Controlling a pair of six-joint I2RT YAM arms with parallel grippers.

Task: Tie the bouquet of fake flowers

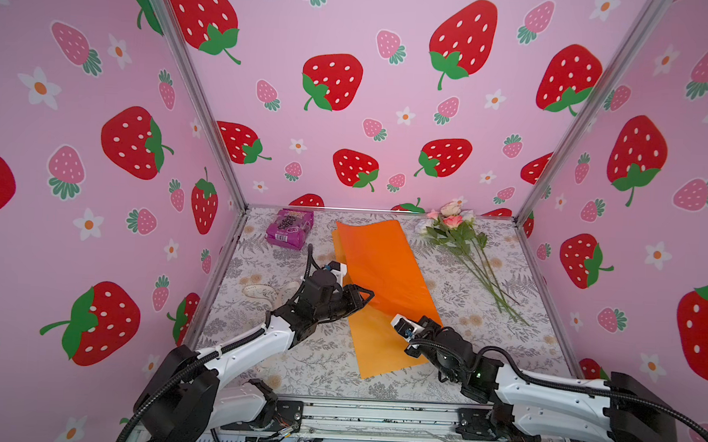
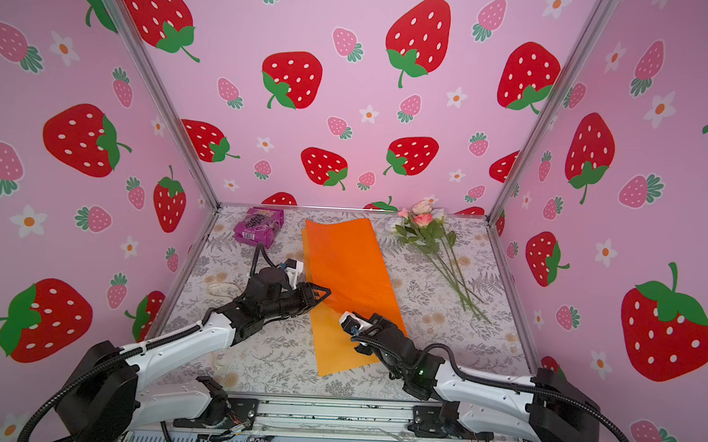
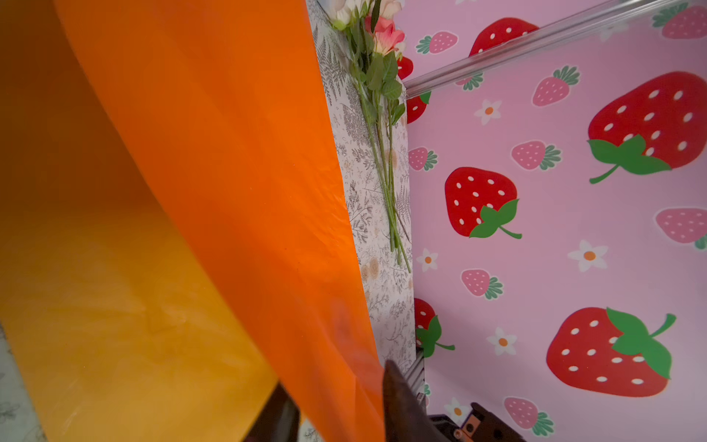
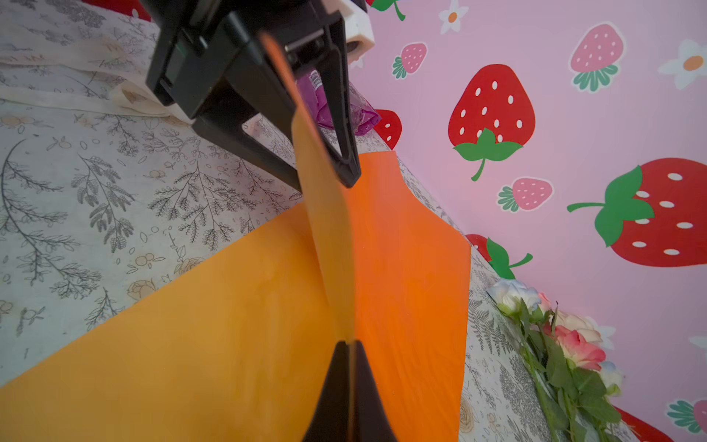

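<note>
Flowers: The fake flowers [image 1: 453, 231] lie flat on the far right of the table. The pink and white heads are by the far wall, and the green stems run toward the near right. Neither gripper touches them.
Wrapping: The orange wrapping paper [image 1: 383, 265] lies at mid-table, left of the flowers and apart from them. It runs from the far edge toward the near side. Its near part rests flat on the cloth and looks paler. One strip is raised off the surface as a ridge.
Right claw: The right gripper [image 4: 348, 344] is on the near right side of the sheet. It is clenched on the raised edge of the paper, and in the right wrist view its fingertips meet with the sheet pinched between them.
Left claw: The left gripper [image 4: 323, 178] is at the sheet's left edge. It is released, with the jaws apart and the lifted paper edge passing between them. Contact with either finger cannot be told.
Packet: A purple snack packet [image 1: 289, 227] sits in the far left corner, apart from the paper.
Ribbon: A cream ribbon [image 1: 259, 292] lies on the left, partly hidden by the left arm.
Surface: The table [image 1: 503, 350] carries a grey floral print.
Enclosure: Pink strawberry-print walls [image 1: 391, 107] stand on the left, far and right sides.
</note>
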